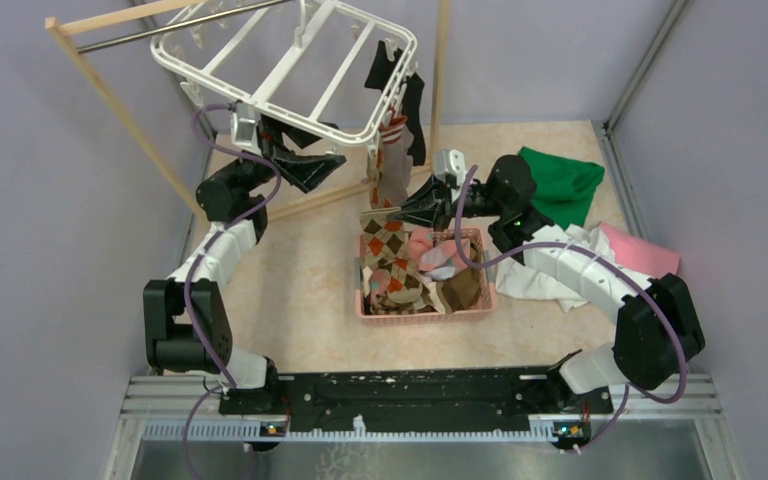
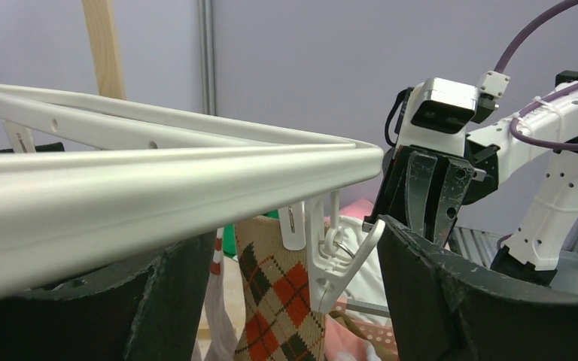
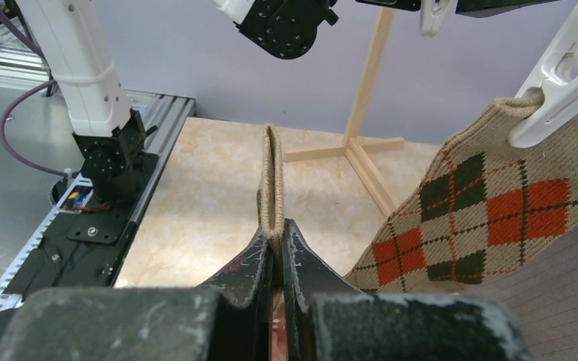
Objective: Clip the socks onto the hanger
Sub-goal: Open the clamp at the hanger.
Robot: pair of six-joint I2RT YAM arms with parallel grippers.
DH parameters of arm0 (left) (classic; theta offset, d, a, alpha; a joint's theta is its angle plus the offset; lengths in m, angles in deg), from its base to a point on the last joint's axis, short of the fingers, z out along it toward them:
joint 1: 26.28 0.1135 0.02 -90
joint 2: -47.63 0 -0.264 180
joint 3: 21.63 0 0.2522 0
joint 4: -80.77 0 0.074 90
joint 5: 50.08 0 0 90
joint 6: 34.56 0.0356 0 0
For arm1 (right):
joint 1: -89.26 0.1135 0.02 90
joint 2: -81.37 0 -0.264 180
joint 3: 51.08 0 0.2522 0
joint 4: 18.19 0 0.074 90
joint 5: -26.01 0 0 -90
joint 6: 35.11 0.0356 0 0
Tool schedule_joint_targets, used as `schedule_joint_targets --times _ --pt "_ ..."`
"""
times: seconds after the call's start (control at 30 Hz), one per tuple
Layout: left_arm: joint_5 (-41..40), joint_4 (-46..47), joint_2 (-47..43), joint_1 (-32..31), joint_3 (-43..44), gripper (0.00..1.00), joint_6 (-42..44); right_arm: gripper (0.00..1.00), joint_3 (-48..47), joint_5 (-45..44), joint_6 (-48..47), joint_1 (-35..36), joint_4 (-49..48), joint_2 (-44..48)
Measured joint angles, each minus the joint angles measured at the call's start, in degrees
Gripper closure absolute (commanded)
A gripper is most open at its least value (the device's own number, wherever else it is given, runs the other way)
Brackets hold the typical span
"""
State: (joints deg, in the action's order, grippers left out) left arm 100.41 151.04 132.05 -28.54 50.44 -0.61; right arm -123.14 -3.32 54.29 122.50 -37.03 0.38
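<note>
The hanger is hanging from the rack at the bench's far left; socks are dangling from its right edge; the basket is sitting below and nearer, holding more socks; cloths are lying on the bench to its right.

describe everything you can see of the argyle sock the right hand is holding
The brown knitted argyle sock with orange and dark green diamonds is pinched at its cuff in the shut right hand. In the wrist view its beige cuff edge stands upright out of the hand, folded flat. From above, the rest drapes down into the pink plastic basket.
</note>
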Motion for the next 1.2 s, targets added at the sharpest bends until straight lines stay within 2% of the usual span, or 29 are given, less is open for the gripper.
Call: schedule_joint_targets --times 0.8,0.97,1.1,1.2 --pt "-0.96 0.00 -0.02 -1.66 0.00 0.32 -1.53 1.00 0.11 -0.68 -1.40 0.00 0.09 0.02" --pt "-1.01 0.00 -0.02 -2.23 0.00 0.32 -1.92 1.00 0.13 -0.85 -1.79 0.02 0.59 0.13" --pt "-1.53 0.02 -0.02 -2.34 0.00 0.26 -1.99 1.00 0.13 -1.01 -1.97 0.02 0.79 0.35" --pt "-2.23 0.00 -0.02 -2.36 0.00 0.25 -2.08 1.00 0.15 -1.03 -2.01 0.02 0.90 0.37"
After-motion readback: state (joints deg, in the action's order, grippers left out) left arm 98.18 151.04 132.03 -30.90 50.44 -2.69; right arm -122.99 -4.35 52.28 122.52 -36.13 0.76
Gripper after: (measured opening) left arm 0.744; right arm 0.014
